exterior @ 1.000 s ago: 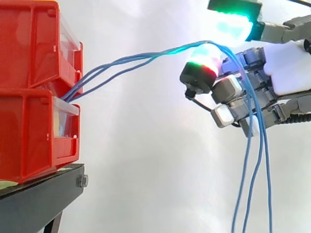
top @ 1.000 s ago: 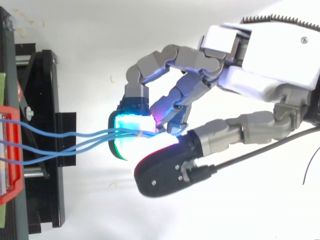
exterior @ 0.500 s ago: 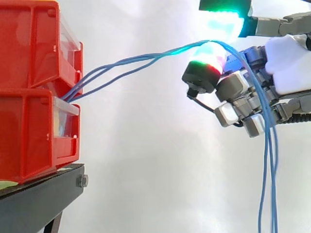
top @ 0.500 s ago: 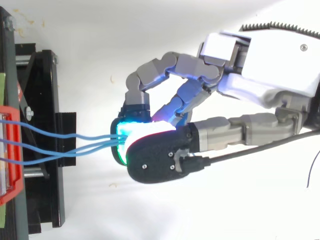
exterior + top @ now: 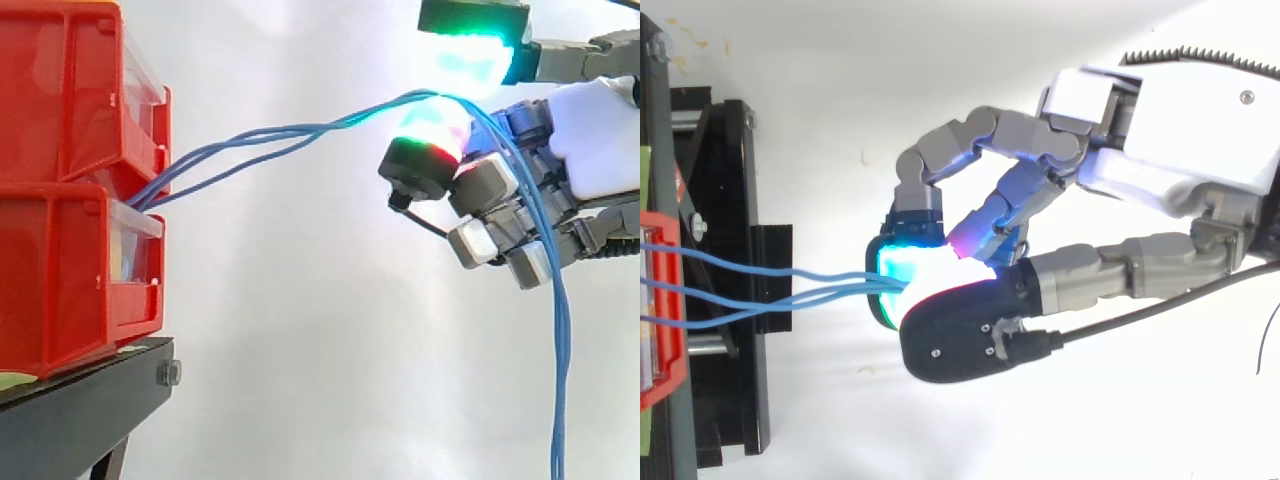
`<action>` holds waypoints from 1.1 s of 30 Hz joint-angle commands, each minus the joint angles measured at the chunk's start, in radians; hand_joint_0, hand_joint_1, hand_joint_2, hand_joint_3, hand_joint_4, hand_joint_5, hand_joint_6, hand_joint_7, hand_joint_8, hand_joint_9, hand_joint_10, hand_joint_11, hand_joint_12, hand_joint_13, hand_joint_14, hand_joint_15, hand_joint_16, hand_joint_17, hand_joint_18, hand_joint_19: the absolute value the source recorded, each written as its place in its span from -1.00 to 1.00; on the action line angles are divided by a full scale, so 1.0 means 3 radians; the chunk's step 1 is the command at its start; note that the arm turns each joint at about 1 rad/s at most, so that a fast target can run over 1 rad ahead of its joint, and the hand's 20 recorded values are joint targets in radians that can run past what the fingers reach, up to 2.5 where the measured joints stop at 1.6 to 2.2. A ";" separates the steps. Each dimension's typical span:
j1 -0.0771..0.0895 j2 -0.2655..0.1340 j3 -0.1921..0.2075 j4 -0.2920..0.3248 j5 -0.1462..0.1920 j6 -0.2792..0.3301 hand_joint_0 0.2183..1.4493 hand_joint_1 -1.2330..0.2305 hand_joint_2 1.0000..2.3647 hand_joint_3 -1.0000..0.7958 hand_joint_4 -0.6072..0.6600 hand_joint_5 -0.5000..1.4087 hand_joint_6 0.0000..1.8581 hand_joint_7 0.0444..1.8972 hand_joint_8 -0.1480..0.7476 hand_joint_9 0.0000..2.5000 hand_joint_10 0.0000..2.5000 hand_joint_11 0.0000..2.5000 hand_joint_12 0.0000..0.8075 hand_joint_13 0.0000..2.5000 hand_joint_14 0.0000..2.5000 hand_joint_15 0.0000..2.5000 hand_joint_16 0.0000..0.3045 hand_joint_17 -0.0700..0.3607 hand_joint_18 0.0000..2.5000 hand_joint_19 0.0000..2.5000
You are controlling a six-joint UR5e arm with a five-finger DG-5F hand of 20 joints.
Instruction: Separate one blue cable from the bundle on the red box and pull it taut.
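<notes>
Change: over the last 1 s your robot hand (image 5: pixel 1160 130) has closed its thumb (image 5: pixel 960 340) a little further beside the strands, so it now sits folded against the cyan finger pad (image 5: pixel 898 272).
Tails: the loose ends below the robot hand (image 5: pixel 558 380) hung as 3 spread strands 1 s ago. They have since drawn together into nearly 1 line.
Drift: in the side view the thumb pad (image 5: pixel 425 150) sits a touch farther from the red bins (image 5: pixel 70 90) than it did.
Meaning: you have closed a grip, but likely on the whole bundle. All 3 blue cables (image 5: pixel 830 288) run into the same pinch, so no single cable looks separated yet.
Tension: the blue cables (image 5: pixel 290 130) still rise in a soft curve from the gap between the red bins to the thumb. Judge them slack, not taut.
Cable location: they leave the red bins on the black stand (image 5: pixel 80 410), cross open air, pass over the thumb pad and drop in front of the curled fingers.
Hand state: the fingers are curled and the thumb is tucked under the green-lit finger pad (image 5: pixel 470 50), with the blue cables caught between. From the side a slim gap shows there, so the hold may be light.
Pose: the robot hand reaches in from the right, level with the upper bin, palm back and fingertips toward the bins.
</notes>
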 commanded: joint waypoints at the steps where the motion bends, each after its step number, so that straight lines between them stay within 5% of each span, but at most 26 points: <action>1: 0.0000 0.0000 0.0000 -0.0003 0.0000 0.0005 -0.18 -0.50 -0.97 -0.05 -0.44 -0.67 -0.02 0.32 0.03 -0.25 -0.98 -0.15 -0.08 -0.29 -0.99 -0.49 -0.70 -0.20 -0.28 -0.42; 9: 0.0000 0.0000 0.0000 -0.0044 0.0005 0.0082 -0.09 -0.49 -0.99 -0.29 -0.53 -0.68 -0.02 0.19 -0.02 -0.29 -0.99 -0.18 -0.11 -0.32 -0.98 -0.49 -0.71 -0.21 -0.32 -0.43; 16: 0.0000 0.0000 0.0000 -0.0105 0.0000 0.0143 -0.04 -0.50 -0.99 -0.37 -0.52 -0.69 -0.03 0.36 -0.03 -0.30 -0.99 -0.20 -0.12 -0.33 -0.99 -0.50 -0.71 -0.22 -0.33 -0.43; 22: 0.0000 0.0000 0.0000 -0.0105 0.0000 0.0143 -0.01 -0.49 -1.00 -0.44 -0.50 -0.69 -0.02 0.26 -0.03 -0.29 -0.99 -0.20 -0.12 -0.32 -0.98 -0.49 -0.71 -0.22 -0.34 -0.42; 33: 0.0000 0.0000 0.0000 -0.0105 0.0000 0.0148 -0.31 -0.51 -1.00 -0.44 -0.10 -0.67 -0.05 0.09 0.01 -0.30 -0.99 -0.18 -0.10 -0.33 -0.99 -0.49 -0.71 -0.21 -0.33 -0.43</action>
